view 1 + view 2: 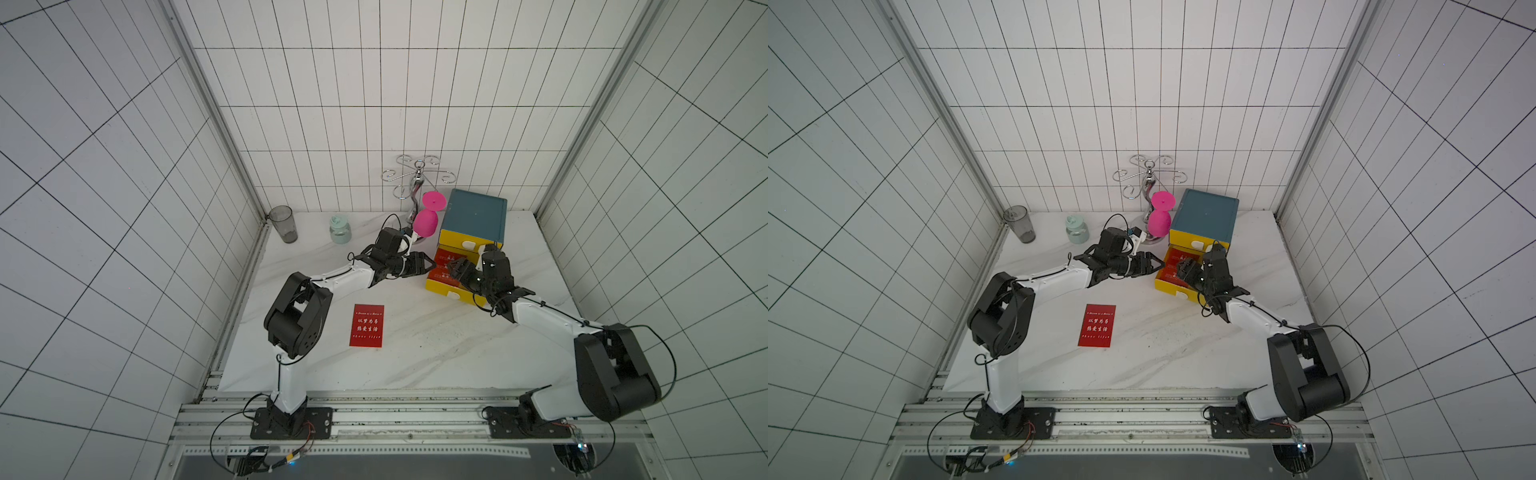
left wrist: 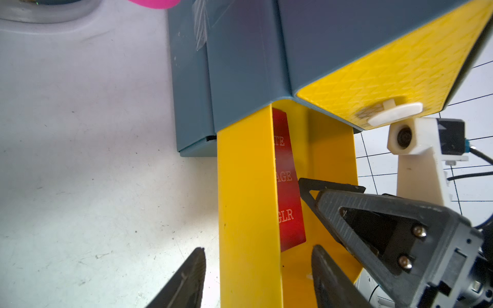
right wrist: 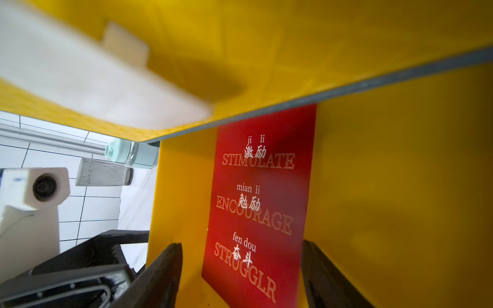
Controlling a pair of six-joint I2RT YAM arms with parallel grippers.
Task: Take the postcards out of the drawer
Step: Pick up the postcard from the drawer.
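Nearest the lens in both top views runs the mounting rail [image 1: 415, 409], with both arms rising from it. On the marble table [image 1: 436, 357] a loose postcard [image 1: 366, 326] lies flat, about eight o'clock from centre. At one o'clock the blue cabinet [image 1: 473, 210] has its yellow drawer [image 1: 440, 287] pulled out, with red postcards [image 1: 444, 257] inside. The left gripper [image 1: 428, 264] and right gripper [image 1: 455, 268] meet over it.

Left wrist view: the left gripper's jaws stand apart, straddling the drawer's side wall [image 2: 245, 186] without touching it.

Right wrist view: the right gripper's jaws stand apart, flanking the STIMULATE postcard [image 3: 261, 200] on the drawer floor and gripping nothing.
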